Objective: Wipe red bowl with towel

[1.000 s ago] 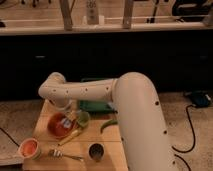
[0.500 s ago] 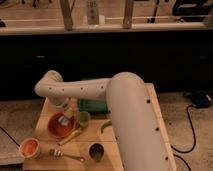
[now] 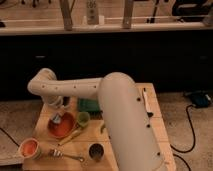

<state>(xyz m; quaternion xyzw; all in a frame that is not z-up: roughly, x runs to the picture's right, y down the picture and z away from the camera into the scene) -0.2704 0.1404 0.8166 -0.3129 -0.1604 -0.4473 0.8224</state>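
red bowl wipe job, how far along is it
Done: the gripper has reached the shallow red bowl on the wooden table. In hand: the end effector hangs at the bowl's rear edge. Left: the wiping itself; no cleaned area shows, so progress is unclear.

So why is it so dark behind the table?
In the camera view, the black wall panel gets little light; the pale wooden table is well lit, and the robot's hand, low over the round red bowl, looks shaded by the white arm.
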